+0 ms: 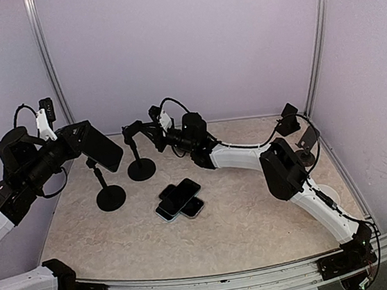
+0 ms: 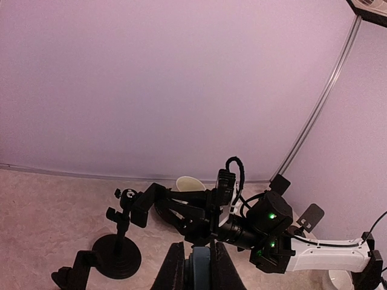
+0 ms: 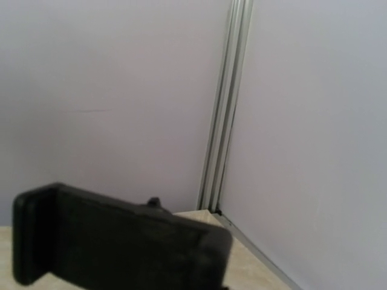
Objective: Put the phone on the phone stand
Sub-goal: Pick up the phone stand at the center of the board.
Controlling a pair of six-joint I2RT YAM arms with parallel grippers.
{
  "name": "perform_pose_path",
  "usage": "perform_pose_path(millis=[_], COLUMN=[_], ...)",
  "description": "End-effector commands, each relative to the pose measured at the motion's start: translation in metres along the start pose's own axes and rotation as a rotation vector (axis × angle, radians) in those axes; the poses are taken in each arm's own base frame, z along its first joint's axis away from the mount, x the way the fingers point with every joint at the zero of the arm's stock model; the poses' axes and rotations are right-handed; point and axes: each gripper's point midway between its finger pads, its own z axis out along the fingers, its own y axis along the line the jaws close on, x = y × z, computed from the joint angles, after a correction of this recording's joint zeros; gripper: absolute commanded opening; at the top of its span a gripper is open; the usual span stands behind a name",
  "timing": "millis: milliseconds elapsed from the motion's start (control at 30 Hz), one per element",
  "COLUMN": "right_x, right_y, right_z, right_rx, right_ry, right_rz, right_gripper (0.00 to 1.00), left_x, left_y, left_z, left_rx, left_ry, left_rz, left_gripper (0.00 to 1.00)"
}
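My left gripper is shut on a black phone, holding it in the air above the near phone stand. In the left wrist view the phone's edge sits between my fingers. A second phone stand stands further back. My right gripper is closed on its black cradle, which also shows in the left wrist view and fills the lower left of the right wrist view. The right fingers are out of their own view.
A stack of several phones lies on the table middle. More stand parts are at the back right. A white cup is near the back wall. Purple walls enclose the table.
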Motion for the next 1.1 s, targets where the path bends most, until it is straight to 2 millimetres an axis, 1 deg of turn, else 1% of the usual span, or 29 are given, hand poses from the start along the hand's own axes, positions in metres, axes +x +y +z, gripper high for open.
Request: perform_pose_path(millis=[0,67,133,167,200,267,433,567,733,800,900,1067], right_x=[-0.021,-0.021,-0.028,-0.024,-0.025,-0.033,-0.065,-0.097,-0.128,-0.131,-0.143,-0.147], right_y=[0.004,0.002,0.000,0.000,0.000,-0.001,-0.002,-0.008,-0.024,-0.030,-0.039,-0.057], right_z=[0.003,0.003,0.003,0.002,0.002,0.000,-0.004,-0.008,-0.022,-0.028,-0.038,-0.054], right_rx=[-0.018,-0.006,0.008,0.014,0.022,0.033,0.067,0.129,0.250,0.287,0.351,0.472], right_ry=[-0.056,-0.052,-0.060,-0.050,-0.048,-0.058,-0.100,-0.134,-0.158,-0.149,-0.149,-0.114], right_rz=[-0.014,-0.012,-0.015,-0.010,-0.008,-0.009,-0.027,-0.039,-0.054,-0.064,-0.083,-0.108], right_gripper=[0.07,0.01,0.00,0.00,0.00,0.00,0.00,0.00,0.00,0.00,0.00,0.00], left_x=[-0.016,-0.016,-0.016,-0.016,-0.016,-0.016,-0.017,-0.021,-0.024,-0.025,-0.026,-0.031], left_y=[-0.002,-0.002,-0.001,-0.001,0.000,0.000,-0.001,-0.002,-0.002,-0.002,-0.002,-0.003], left_z=[-0.003,-0.003,-0.003,-0.002,-0.002,-0.002,-0.001,-0.002,-0.004,-0.004,-0.005,-0.004], left_rx=[0.005,0.003,0.000,-0.002,-0.003,-0.003,-0.003,-0.004,-0.006,-0.005,-0.008,-0.002], left_ry=[-0.059,-0.062,-0.061,-0.061,-0.060,-0.061,-0.064,-0.074,-0.085,-0.089,-0.096,-0.118], left_rz=[0.011,0.012,0.012,0.012,0.012,0.012,0.012,0.037,0.039,0.039,0.039,0.028], left_gripper=[0.00,0.00,0.00,0.00,0.00,0.00,0.00,0.00,0.00,0.00,0.00,0.00])
